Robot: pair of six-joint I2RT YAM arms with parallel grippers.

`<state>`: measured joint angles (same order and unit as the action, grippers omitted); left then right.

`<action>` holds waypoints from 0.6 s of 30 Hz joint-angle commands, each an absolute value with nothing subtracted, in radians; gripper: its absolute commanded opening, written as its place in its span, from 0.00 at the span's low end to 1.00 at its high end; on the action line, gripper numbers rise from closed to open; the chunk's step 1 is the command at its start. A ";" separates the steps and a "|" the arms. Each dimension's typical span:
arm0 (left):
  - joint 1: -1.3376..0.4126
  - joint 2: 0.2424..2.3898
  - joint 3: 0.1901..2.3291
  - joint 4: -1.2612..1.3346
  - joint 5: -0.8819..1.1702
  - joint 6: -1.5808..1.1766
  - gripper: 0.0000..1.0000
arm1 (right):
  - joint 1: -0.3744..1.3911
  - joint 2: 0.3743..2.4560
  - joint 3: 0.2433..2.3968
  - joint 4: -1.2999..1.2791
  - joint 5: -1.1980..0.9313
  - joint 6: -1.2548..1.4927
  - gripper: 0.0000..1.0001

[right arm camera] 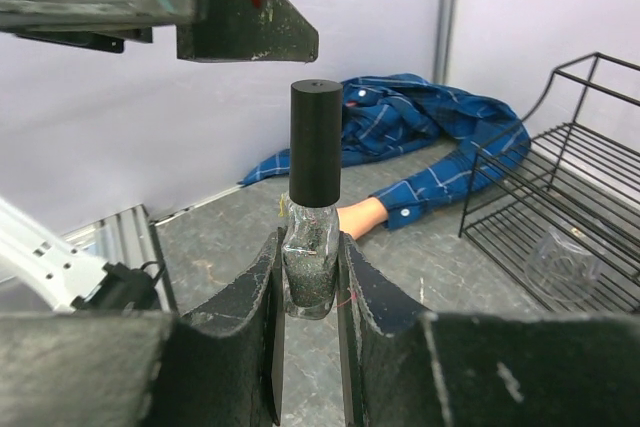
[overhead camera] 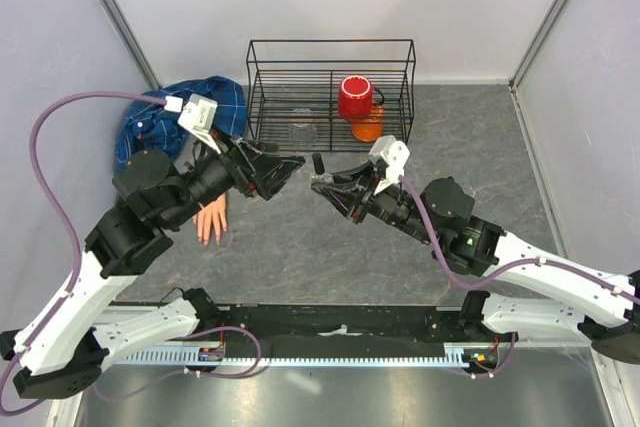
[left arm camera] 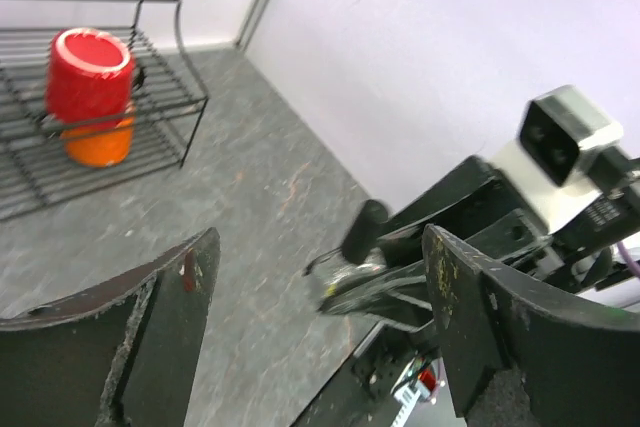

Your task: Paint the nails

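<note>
At the far left the blue plaid shirt (overhead camera: 180, 117) lies bunched by the wall. The fake hand (overhead camera: 212, 219) comes out of its sleeve and lies on the table (overhead camera: 300, 267), partly under the left arm. The nails (overhead camera: 207, 238) sit at its fingertips, toward the near edge, too small to judge for paint. Right of that, the left gripper (overhead camera: 293, 169) is released, jaws wide and empty, just short of the black cap (right arm camera: 314, 142) of the polish bottle (right arm camera: 310, 282). The right gripper (right arm camera: 311, 244) is clenched low on the bottle's glass body and holds it upright. The cap is on, so unscrewing it looks like the step in hand, and most of the risk lies there. If the left jaws close off-centre they may push the tall cap sideways and lever the bottle out of that low grip. The glass looks smooth and rounded, so a twist could simply spin the bottle between the pads. Once it is open, any tilt would spill polish. The hand lies well apart to the left, so a loaded brush could drip on the table or sleeve on the way over. At the back centre the wire rack (overhead camera: 330, 87) with its red cup (overhead camera: 355, 97) stands near enough for a wide swing to clip.
</note>
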<state>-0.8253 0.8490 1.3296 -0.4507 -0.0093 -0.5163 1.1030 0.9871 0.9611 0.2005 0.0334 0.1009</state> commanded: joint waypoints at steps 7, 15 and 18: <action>-0.828 0.900 1.278 -0.178 0.124 -0.431 0.66 | 1.101 1.005 1.025 0.226 0.103 0.123 0.00; -0.828 0.920 1.250 -0.140 0.158 -0.396 0.61 | 1.101 1.005 1.037 0.219 0.098 0.129 0.00; -0.828 0.931 1.249 -0.120 0.199 -0.397 0.62 | 1.101 1.008 1.040 0.221 0.095 0.132 0.00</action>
